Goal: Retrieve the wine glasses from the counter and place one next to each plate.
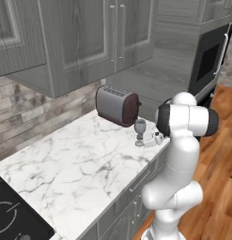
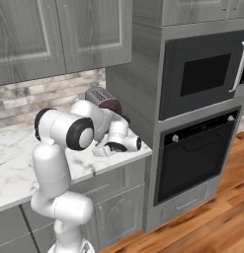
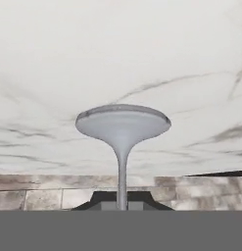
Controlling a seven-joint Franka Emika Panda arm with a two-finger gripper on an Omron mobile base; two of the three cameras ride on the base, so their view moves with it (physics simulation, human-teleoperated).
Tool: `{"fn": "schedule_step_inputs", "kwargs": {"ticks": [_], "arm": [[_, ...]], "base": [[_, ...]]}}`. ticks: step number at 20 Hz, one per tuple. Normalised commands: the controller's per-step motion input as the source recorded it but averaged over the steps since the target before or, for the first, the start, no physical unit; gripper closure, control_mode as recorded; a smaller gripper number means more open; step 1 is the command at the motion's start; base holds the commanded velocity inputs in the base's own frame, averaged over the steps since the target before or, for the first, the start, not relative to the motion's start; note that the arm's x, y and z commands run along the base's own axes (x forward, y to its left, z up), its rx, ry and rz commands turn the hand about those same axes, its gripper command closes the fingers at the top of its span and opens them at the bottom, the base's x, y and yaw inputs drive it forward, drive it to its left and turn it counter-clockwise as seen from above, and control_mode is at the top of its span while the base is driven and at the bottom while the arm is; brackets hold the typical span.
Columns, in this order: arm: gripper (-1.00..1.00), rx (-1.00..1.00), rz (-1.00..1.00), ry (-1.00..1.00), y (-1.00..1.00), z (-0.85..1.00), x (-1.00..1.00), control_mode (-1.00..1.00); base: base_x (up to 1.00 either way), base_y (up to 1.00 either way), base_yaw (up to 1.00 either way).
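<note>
Claw clamped on wine glass stem, arm folded low over counter by toaster

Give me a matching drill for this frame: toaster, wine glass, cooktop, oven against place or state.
Things:
1. toaster
2. wine glass
3. cooktop
4. oven

Places or states:
A. set flush in the counter, bottom left corner of the left base view
B. stem pinched between the shut gripper fingertips
C. built into the tall cabinet under the microwave
D. at the counter's far end, by the cabinet wall

Pairs: 1-D, 2-B, 3-A, 4-C
</note>
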Motion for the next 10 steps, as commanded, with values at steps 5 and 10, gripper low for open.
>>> {"fn": "schedule_step_inputs", "kwargs": {"ticks": [5, 10], "arm": [[1.0, 0.0, 0.01, -0.43, 0.0, 0.65, -0.42, -1.0], [1.0, -0.01, 0.0, -0.29, 0.0, 1.0, -0.59, -1.0]], "base": [[0.0, 0.0, 0.0], [0.0, 0.0, 0.0]]}}
